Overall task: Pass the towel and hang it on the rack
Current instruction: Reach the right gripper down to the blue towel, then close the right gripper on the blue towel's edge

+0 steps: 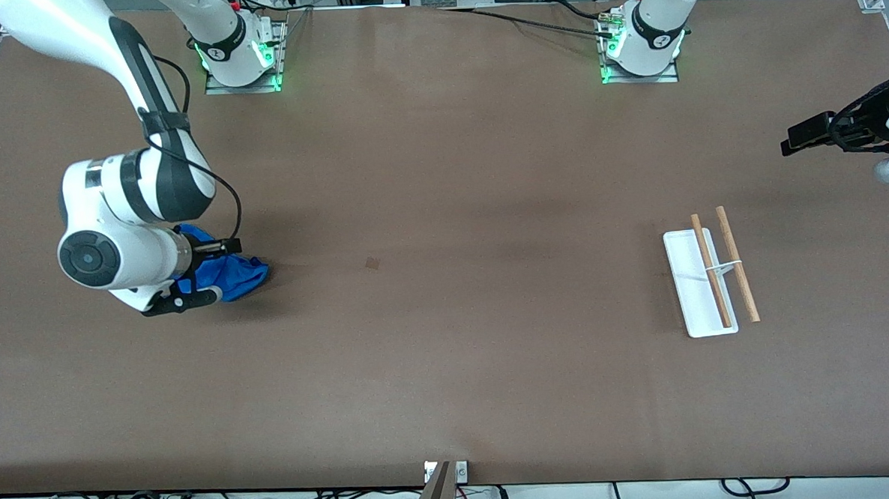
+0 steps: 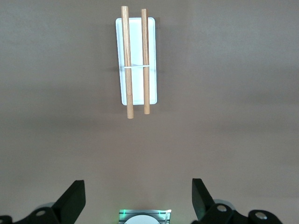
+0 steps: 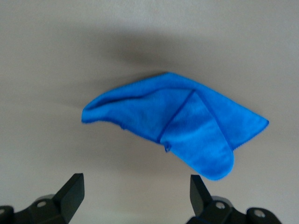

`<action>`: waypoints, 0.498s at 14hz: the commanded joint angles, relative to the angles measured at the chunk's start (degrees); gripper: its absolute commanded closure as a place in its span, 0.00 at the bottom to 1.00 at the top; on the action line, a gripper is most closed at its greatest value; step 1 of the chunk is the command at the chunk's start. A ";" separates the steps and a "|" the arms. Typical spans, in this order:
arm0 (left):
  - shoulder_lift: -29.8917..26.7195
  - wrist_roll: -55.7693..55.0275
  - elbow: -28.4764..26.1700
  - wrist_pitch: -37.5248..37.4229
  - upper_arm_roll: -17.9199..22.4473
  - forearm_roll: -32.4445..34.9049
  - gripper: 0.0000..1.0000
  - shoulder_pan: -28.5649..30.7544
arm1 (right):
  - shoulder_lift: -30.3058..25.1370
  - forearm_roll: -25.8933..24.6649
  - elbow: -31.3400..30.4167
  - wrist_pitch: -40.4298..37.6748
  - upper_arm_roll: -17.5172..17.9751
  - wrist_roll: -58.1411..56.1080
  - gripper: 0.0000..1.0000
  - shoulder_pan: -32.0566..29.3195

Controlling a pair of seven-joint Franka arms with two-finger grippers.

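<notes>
Towel [image 3: 177, 126] below open right gripper [image 3: 135, 196], seemingly untouched

One towel [image 1: 228, 275] lies on the table [image 1: 449, 354], a single blue cloth folded over itself. One rack [image 1: 705, 279] stands on the same table: it has one white tray base and one thin wire stand, and that stand bears two wooden rods [image 1: 738, 263]. Two arms are in view, each with one gripper, so there are two grippers: the right gripper [image 3: 135, 198] and the left gripper [image 2: 138, 203]. Each gripper shows two dark fingers, four in all.
</notes>
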 commanded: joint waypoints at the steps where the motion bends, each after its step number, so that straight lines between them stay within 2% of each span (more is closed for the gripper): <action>1: 0.57 0.35 1.55 -0.83 -0.01 0.65 0.00 0.08 | 3.14 -0.12 1.43 0.33 0.05 -3.33 0.00 -0.70; 7: 0.57 0.53 1.46 -1.01 -0.01 0.56 0.00 0.08 | 6.66 -0.03 -0.16 0.95 -0.12 -22.47 0.00 -2.10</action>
